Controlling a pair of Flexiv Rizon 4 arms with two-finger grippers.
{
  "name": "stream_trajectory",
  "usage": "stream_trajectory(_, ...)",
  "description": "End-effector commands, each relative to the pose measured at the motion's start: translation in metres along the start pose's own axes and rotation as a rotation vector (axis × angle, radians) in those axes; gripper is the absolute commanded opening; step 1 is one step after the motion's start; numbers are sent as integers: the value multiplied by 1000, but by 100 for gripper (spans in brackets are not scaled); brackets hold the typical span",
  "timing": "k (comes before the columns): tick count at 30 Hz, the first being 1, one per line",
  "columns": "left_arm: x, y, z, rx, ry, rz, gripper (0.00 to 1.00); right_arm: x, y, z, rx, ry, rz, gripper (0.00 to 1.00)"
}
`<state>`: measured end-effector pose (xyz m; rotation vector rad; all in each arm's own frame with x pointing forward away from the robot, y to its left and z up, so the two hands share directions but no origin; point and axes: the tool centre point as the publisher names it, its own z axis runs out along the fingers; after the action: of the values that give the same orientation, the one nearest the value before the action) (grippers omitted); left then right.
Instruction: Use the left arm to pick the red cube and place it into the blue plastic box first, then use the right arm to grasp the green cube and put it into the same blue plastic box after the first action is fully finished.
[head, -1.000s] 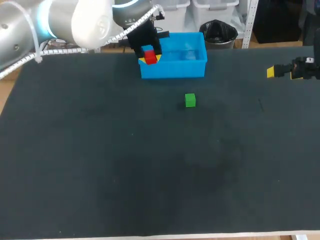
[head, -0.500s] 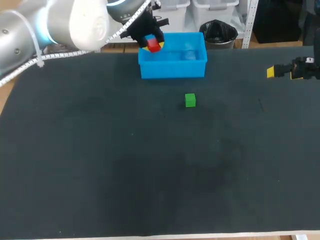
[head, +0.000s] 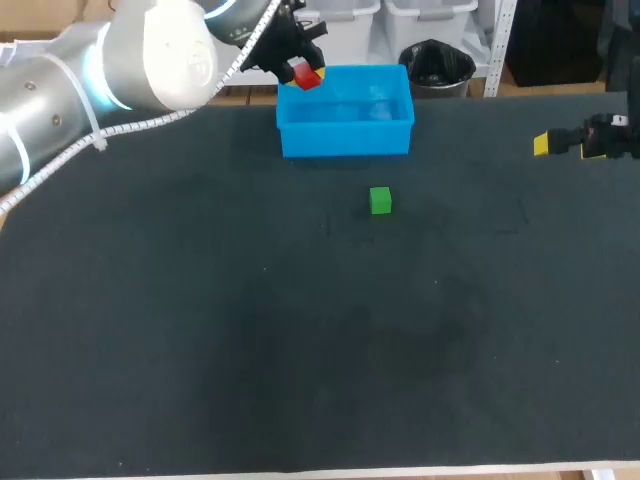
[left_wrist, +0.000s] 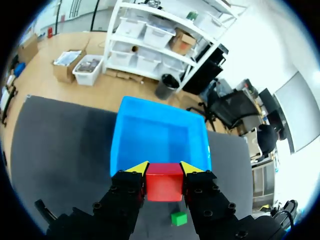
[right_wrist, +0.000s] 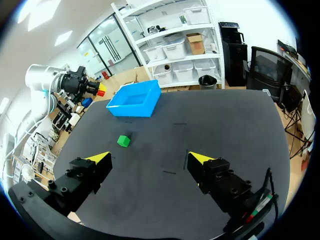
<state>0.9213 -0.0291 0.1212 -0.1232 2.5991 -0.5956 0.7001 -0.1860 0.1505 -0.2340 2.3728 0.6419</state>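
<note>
Our left jaws are grasping the small red cube (left_wrist: 164, 181) from two sides, their yellow tips (left_wrist: 138, 168) pressing against its flanks, so the cube is hanging in the air rather than resting on anything. They are holding it high, by the rim at one corner of the open blue plastic box (left_wrist: 155, 137), and we judge this height is for clearing the wall before a drop; the cube is not yet inside. The small green cube (head: 380, 200) is lying untouched on the dark tabletop (head: 300, 330), near the box's front wall. Our right jaws are standing released and empty at the tabletop's right edge, well apart from the green cube, presumably waiting because their turn is coming only once the red cube is in.
</note>
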Motion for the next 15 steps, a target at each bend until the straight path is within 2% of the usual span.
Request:
stream_trajectory(1, -10, 6, 24, 34, 16, -10, 0, 0, 0, 1, -1, -1, 0, 100)
stream_trajectory(15, -16, 22, 59, 111, 41, -103, 0, 0, 0, 1, -1, -1, 0, 100)
